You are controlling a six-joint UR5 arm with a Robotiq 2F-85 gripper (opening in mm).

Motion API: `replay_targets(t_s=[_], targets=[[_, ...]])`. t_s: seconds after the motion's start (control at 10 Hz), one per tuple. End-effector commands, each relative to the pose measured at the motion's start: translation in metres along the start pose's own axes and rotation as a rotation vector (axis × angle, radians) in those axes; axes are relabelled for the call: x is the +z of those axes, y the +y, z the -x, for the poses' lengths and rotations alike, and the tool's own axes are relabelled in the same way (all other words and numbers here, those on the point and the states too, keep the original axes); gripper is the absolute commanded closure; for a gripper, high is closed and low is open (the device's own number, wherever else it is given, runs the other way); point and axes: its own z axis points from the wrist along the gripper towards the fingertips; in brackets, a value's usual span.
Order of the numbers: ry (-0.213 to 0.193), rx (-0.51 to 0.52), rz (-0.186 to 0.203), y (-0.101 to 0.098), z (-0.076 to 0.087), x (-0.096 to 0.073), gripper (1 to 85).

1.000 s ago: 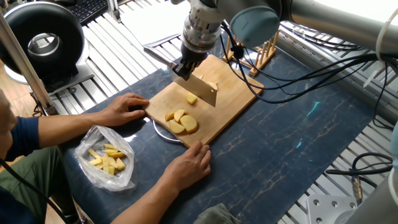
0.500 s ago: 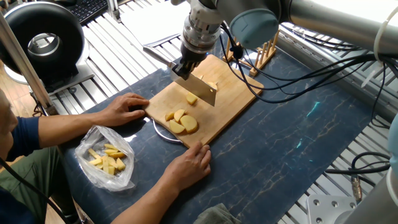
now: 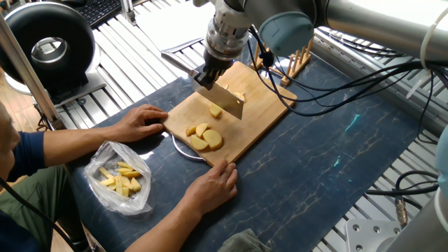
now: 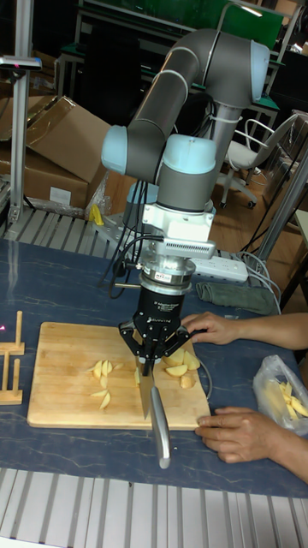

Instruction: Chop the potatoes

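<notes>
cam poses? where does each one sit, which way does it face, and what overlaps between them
Fixed view: high, off the table's corner beside the person, looking down at the cutting board; shows the wrist, the tool gripping the knife, both the person's hands.
Tall fixed view: raised, across the table from the robot, facing its whole arm; tool above the potatoes.
Shared: board, knife, potatoes, plastic bag, hands.

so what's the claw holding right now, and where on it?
The claw is shut on a knife, gripped at its handle end; the blade sticks out over the cutting board.
</notes>
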Motion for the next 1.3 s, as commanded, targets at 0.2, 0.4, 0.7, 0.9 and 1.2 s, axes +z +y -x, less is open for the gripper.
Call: replay_targets(t_s=[0.2,0.4,0.7,0.9,1.2], targets=[[0.002,0.013,0.01,0.0025,-0.002,-0.004,84.7],[0.002,0.013,0.01,0.0025,-0.0025,-0.0039,84.7],[-0.004,0.008,0.008,0.0005,-0.004,-0.002,84.7],[-0.007,0.007,0.009,0.0004,-0.0056,-0.0006,84.7],[-0.009,0.008,0.007,0.0012,-0.0056,-0.0002,84.7]])
